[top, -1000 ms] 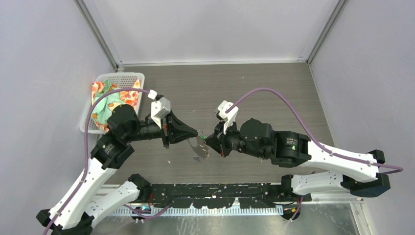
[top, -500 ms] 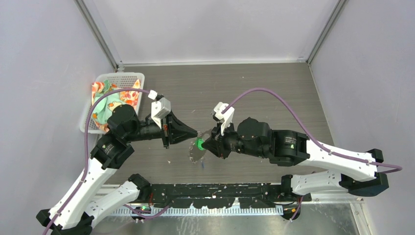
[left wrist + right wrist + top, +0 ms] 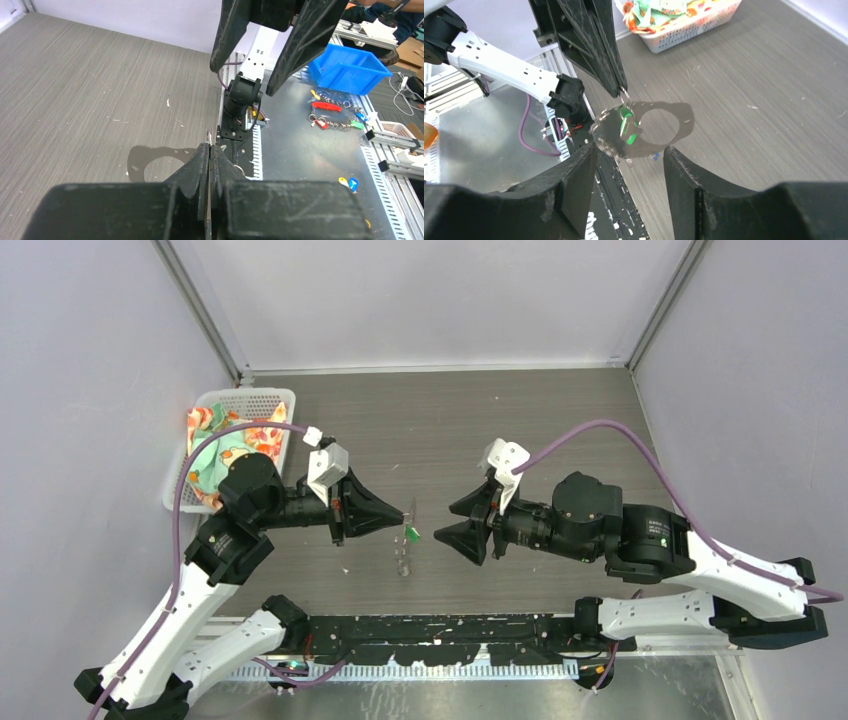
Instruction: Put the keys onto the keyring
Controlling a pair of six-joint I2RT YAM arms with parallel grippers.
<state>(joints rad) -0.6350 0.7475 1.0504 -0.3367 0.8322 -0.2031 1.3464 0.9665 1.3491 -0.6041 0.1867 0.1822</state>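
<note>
The left gripper [image 3: 405, 512] is clamped tight on the top of the keyring [image 3: 600, 131], which hangs under its fingertips above the table [image 3: 520, 440]. The green key [image 3: 626, 125] dangles on the ring just below the left gripper. A blue speck [image 3: 654, 156] lower down may be the other key; I cannot tell if it hangs or lies. The right gripper [image 3: 447, 523] faces the left gripper, near it, its jaws parted and empty. To do this step well, I judge, hold the ring steady and back the right arm straight off so it does not snag.
</note>
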